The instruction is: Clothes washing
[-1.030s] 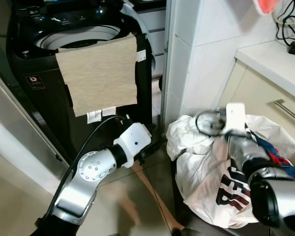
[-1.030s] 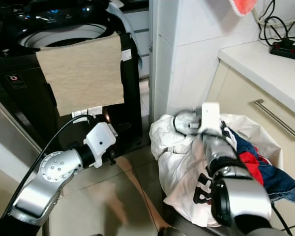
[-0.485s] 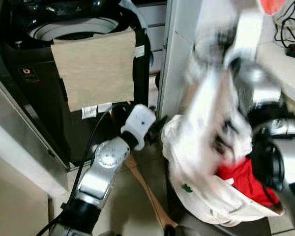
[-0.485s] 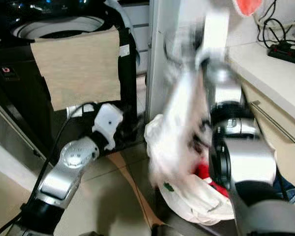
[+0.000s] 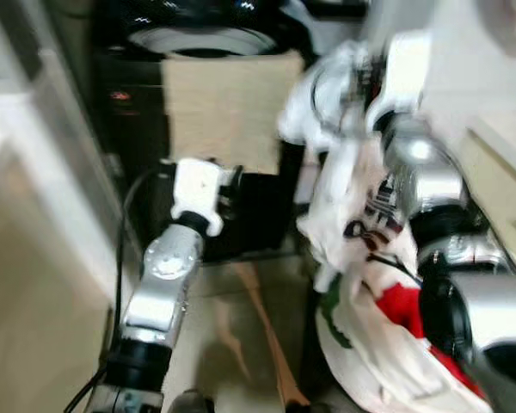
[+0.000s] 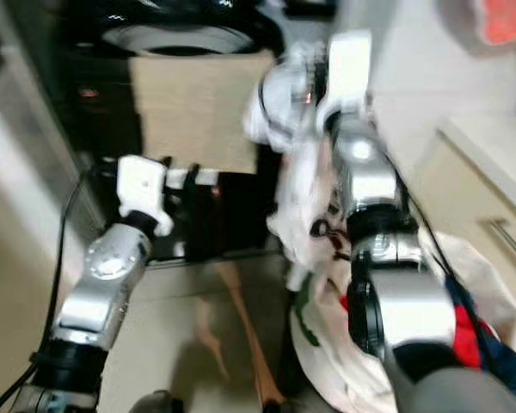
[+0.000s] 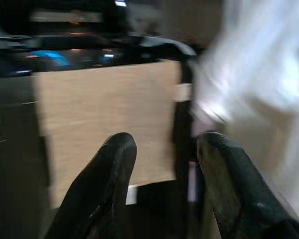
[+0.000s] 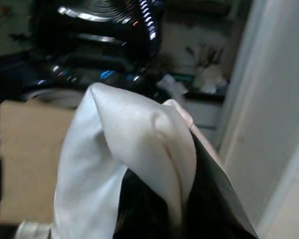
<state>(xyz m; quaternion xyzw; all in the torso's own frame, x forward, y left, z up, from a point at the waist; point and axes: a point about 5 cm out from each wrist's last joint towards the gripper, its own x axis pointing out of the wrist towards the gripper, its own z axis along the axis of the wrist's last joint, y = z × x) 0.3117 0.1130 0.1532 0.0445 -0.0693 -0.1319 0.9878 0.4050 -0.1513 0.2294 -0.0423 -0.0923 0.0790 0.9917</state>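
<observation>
White garment point(image 5: 344, 198) pinched in right pincer point(image 8: 159, 199), lifted

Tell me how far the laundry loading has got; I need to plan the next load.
Done: a beige cloth is draped over the washing machine's open rim. In hand: the right end effector is shut on a white garment, lifted beside the machine; the left end effector is open, facing the beige cloth. Left: putting the garment in the drum, then the red and white clothes in the laundry pile.
</observation>
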